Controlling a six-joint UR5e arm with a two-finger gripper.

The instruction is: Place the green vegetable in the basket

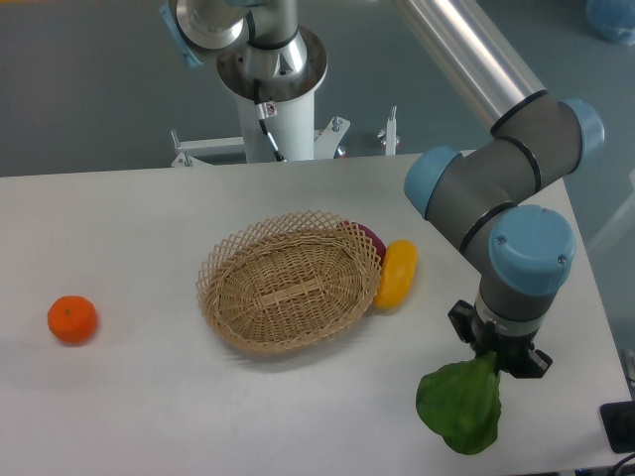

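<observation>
The two-finger gripper (pixel 493 365) is pinching the floppy, light, dark green leafy vegetable (pixel 459 408) by its upper stem end, dangling at four o'clock from the empty tan woven wicker basket (pixel 288 283), probably crushable

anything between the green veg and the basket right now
Nothing visible blocks it. The green vegetable hangs at the end effector, right of the basket, with bare table between them. The yellow fruit sits against the basket's right rim, off the direct line.
</observation>
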